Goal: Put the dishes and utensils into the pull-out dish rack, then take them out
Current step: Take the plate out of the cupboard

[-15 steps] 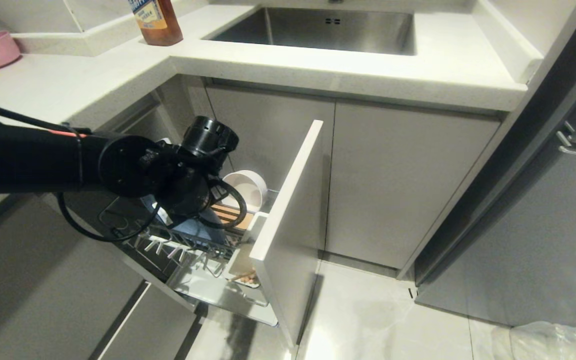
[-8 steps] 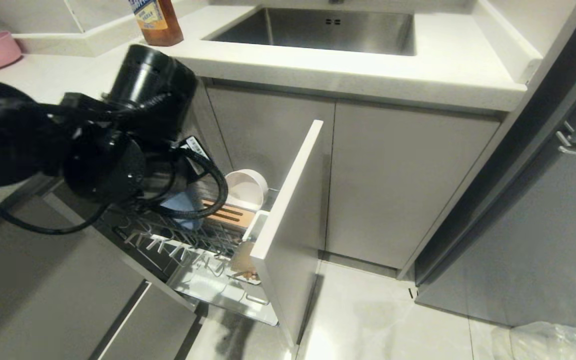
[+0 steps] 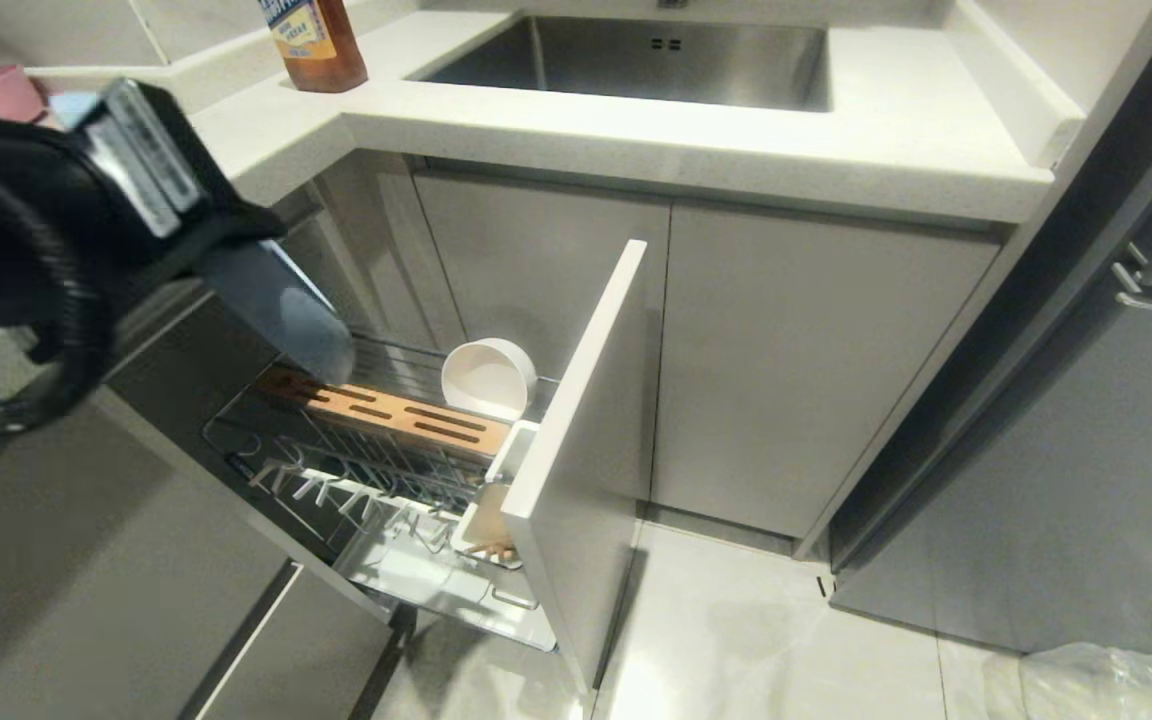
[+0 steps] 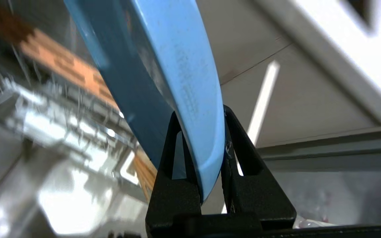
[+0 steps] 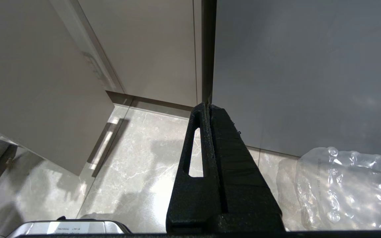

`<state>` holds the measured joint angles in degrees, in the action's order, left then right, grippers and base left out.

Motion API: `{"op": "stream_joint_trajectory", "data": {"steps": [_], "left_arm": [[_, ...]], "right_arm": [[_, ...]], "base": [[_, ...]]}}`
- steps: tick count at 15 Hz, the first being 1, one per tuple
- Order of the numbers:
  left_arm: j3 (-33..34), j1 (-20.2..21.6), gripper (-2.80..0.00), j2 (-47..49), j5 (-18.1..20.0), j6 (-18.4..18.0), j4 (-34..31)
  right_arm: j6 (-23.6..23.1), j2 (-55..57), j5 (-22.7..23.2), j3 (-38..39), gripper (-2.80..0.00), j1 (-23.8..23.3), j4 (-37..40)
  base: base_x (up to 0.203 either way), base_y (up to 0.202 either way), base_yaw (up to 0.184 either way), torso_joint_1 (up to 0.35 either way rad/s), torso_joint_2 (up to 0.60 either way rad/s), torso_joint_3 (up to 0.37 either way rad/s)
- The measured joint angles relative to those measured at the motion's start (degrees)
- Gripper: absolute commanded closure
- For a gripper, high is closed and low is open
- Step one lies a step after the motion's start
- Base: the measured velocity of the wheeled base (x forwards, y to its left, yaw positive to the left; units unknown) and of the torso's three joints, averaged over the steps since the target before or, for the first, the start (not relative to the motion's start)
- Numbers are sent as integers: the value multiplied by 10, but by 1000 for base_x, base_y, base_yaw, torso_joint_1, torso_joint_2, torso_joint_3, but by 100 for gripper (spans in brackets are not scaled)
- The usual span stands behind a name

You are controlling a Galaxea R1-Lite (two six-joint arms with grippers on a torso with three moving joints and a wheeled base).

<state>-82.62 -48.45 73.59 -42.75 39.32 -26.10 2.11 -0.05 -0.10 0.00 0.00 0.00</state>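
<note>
The left gripper, upper left, pinched the plate rim; it needed level carrying, clear of the rack.

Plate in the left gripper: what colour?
Light blue plate, clearest in the left wrist view.

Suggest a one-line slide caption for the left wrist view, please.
Left claw shut on the rim of the light-blue plate, held above the pull-out dish rack and its orange-brown wooden strip.
</note>
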Motion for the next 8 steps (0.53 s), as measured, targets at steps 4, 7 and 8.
{"op": "stream_joint_trajectory", "data": {"steps": [4,7,8], "left_arm": [[-42,-1,0,-83,0,-101,2],[-73,63,0,-118,24,-172,1],[-87,96,0,-125,46,-202,0]], "right_arm": [[0,0,0,0,0,0,0],[0,0,0,0,0,0,0],[0,0,0,0,0,0,0]], "base": [[0,0,0,0,0,0],[0,0,0,0,0,0],[0,0,0,0,0,0]]}}
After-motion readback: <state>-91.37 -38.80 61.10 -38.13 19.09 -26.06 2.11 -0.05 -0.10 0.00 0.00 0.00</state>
